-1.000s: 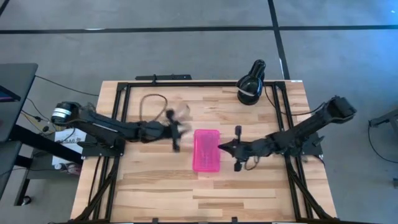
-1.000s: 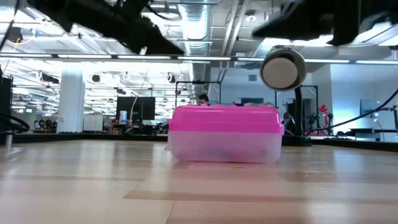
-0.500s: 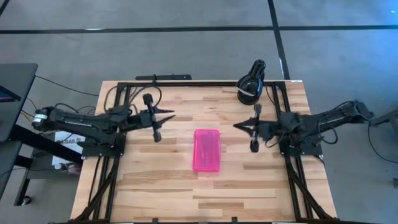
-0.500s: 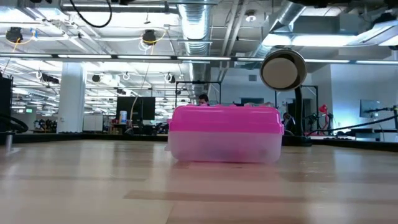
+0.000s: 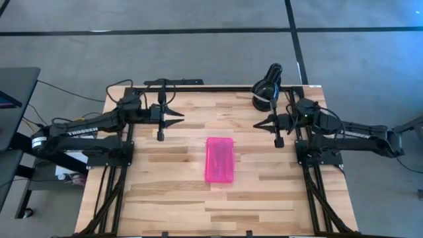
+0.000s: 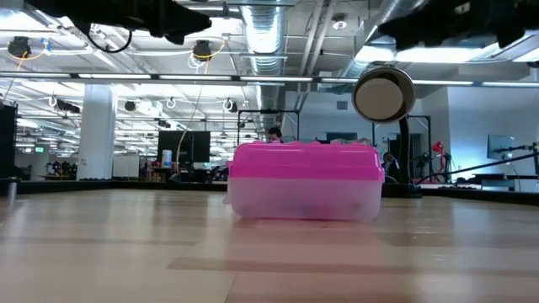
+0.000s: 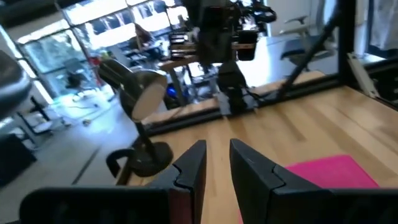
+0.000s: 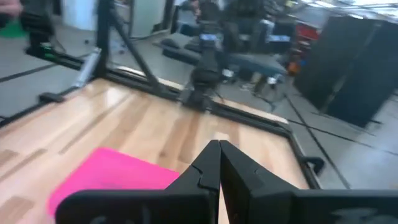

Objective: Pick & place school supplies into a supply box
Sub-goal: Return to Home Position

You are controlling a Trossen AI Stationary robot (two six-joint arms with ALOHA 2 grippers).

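The supply box (image 5: 219, 160), a hot pink lid over a clear base, stands shut at the middle of the table, resting on its base (image 6: 303, 202). No school supplies lie loose on the table. What is in the box is hidden. My left gripper (image 5: 181, 119) hovers left of and beyond the box, pointing level toward the right. A narrow gap shows between its fingers (image 7: 216, 158), with nothing in it. My right gripper (image 5: 255, 124) hovers right of and beyond the box. It points left, shut and empty (image 8: 218, 149).
A black rounded lamp-like object with a white band (image 5: 267, 89) stands at the far right edge, close behind my right gripper. Black frame rails (image 5: 198, 87) run along the far edge and both sides. Bare wood lies all around the box.
Both grippers have drawn back from the box and risen. The left has gone toward the far left, the right toward the far right, and each has turned level. The box has stayed where it was, its lid shut.
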